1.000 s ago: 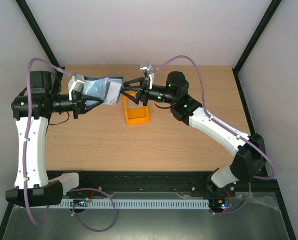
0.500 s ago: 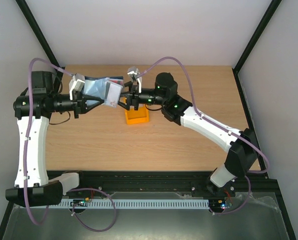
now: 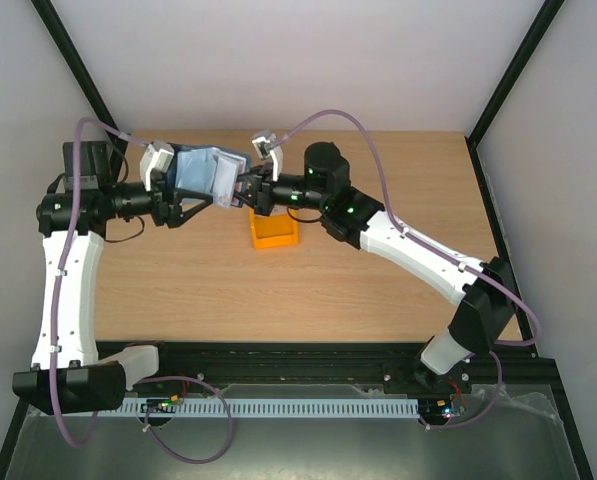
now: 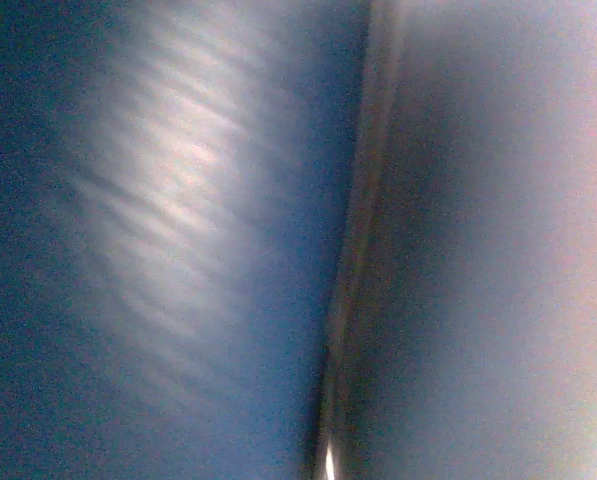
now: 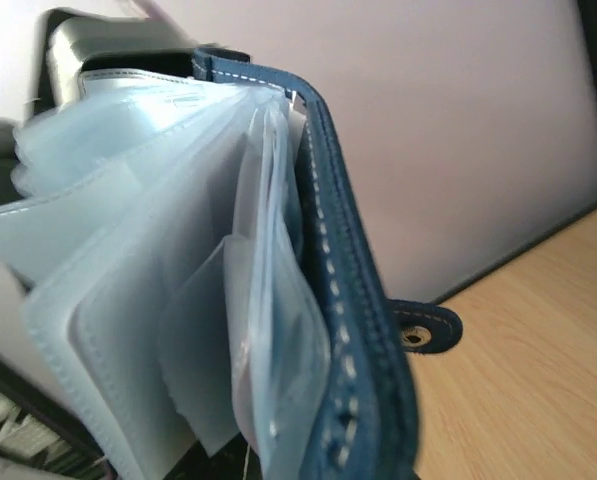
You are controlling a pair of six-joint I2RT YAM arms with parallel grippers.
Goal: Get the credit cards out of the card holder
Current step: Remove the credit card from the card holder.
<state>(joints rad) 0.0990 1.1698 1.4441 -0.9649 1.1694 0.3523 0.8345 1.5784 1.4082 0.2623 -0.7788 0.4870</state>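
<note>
Two arms now meet: the left claw [image 3: 200, 200] is letting go of the card holder [image 3: 204, 172] aloft toward eleven o'clock; the right claw [image 3: 246, 190], grip unreadable, has closed in on its open edge, ready to pull.

Item one, right gripper [image 3: 250, 190]: I have swung it toward 9 o'clock, off the orange bin [image 3: 274, 232] and up to the 3 o'clock edge of the card holder [image 3: 203, 172]. Item two, left gripper [image 3: 190, 200]: it has carried the card holder slightly toward 12 o'clock.
</note>
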